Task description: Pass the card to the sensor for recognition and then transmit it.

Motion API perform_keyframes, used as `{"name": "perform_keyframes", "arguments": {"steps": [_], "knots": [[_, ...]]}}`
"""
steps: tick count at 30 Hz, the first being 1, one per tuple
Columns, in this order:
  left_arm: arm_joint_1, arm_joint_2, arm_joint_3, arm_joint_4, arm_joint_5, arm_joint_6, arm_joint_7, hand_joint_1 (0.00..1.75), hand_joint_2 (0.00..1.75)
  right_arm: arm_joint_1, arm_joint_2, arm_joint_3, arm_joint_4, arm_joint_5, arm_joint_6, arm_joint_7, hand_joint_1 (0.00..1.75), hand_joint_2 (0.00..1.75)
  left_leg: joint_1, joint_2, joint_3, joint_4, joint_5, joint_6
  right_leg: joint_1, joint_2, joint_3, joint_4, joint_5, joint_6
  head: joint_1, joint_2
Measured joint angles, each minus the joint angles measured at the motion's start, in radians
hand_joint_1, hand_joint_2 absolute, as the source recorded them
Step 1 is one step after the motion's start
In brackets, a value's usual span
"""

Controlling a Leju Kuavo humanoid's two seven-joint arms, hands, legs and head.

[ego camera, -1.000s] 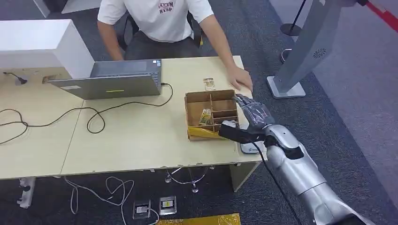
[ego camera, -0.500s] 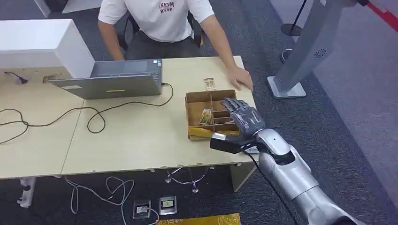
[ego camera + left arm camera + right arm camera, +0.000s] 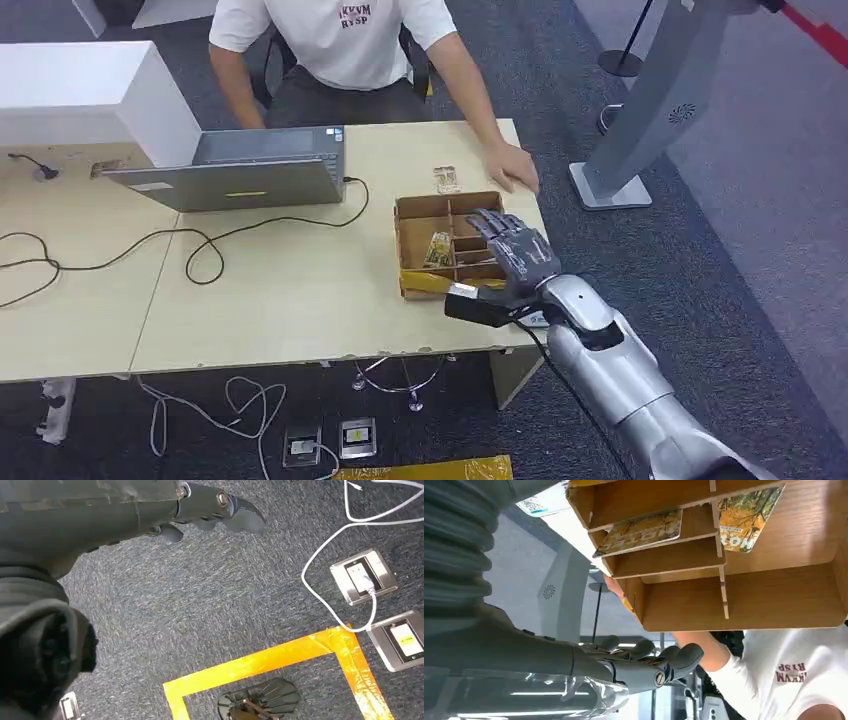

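On the worktop (image 3: 300,300), near its right end, your wooden divided box (image 3: 447,245) sits open-topped, and you can count two cards in it. One card (image 3: 438,248) stands in the left compartment in the head view; the right wrist view shows it leaning against a divider. A second card (image 3: 642,530) lies tilted in one of the narrow slots beside it. One more small card (image 3: 446,179) lies flat on the worktop just behind the box, close to the person's hand (image 3: 513,166).

Your right hand (image 3: 515,255) hangs over the right side of the box, fingers (image 3: 492,224) spread and stretched forward, holding nothing. The card in the left compartment is just to the left of those fingertips, apart from them. In the right wrist view the fingers (image 3: 674,660) show apart from the box, no card between them.

Your left hand (image 3: 210,505) hangs low over the grey carpet, fingers loosely curled and apart, with nothing in them.

One grey laptop (image 3: 240,170) sits at the back of the worktop, a black cable (image 3: 190,250) looping out from it. One flat card reader (image 3: 535,318) lies at the front right corner, mostly hidden under your right wrist.
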Motion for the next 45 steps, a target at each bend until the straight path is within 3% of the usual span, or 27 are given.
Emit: {"name": "perform_keyframes", "arguments": {"steps": [20,21,22,23,37,45], "knots": [[0.000,-0.009,0.000,0.000,0.021,0.003,0.014,0.00,0.00,-0.050,0.035,0.005,0.128,-0.004,-0.008,-0.013,0.00,1.75,0.000,0.000,0.000,0.000,0.000,0.000,0.000,0.000,0.000,0.000,0.000,0.000,0.000,0.000],[0.000,-0.010,0.000,0.000,0.021,0.003,0.014,0.00,0.00,-0.051,0.036,0.005,0.133,-0.004,-0.008,-0.014,0.47,1.75,0.000,0.000,0.000,0.000,0.000,0.000,0.000,0.000,0.000,0.000,0.000,0.000,0.000,0.000],[0.000,-0.010,0.000,0.000,0.021,0.004,0.014,0.00,0.00,-0.051,0.037,0.005,0.136,-0.005,-0.008,-0.015,1.62,1.75,0.000,0.000,0.000,0.000,0.000,0.000,0.000,0.000,0.000,0.000,0.000,0.000,0.000,0.000],[0.000,-0.010,0.000,0.000,0.021,0.004,0.014,0.00,0.00,-0.052,0.037,0.006,0.140,-0.007,-0.008,-0.016,1.75,1.75,0.000,0.000,0.000,0.000,0.000,0.000,0.000,0.000,0.000,0.000,0.000,0.000,0.000,0.000],[0.000,0.012,0.000,0.000,0.015,-0.025,0.014,0.00,0.00,-0.064,0.048,0.006,0.180,-0.028,-0.002,-0.021,1.75,1.75,0.000,0.000,0.000,0.000,0.000,0.000,0.000,0.000,0.000,0.000,0.000,0.000,0.000,0.000],[0.000,0.005,0.000,0.000,0.017,0.006,0.014,0.00,0.00,-0.064,0.048,0.006,0.185,-0.042,-0.003,-0.021,1.75,1.75,0.000,0.000,0.000,0.000,0.000,0.000,0.000,0.000,0.000,0.000,0.000,0.000,0.000,0.000]]}}
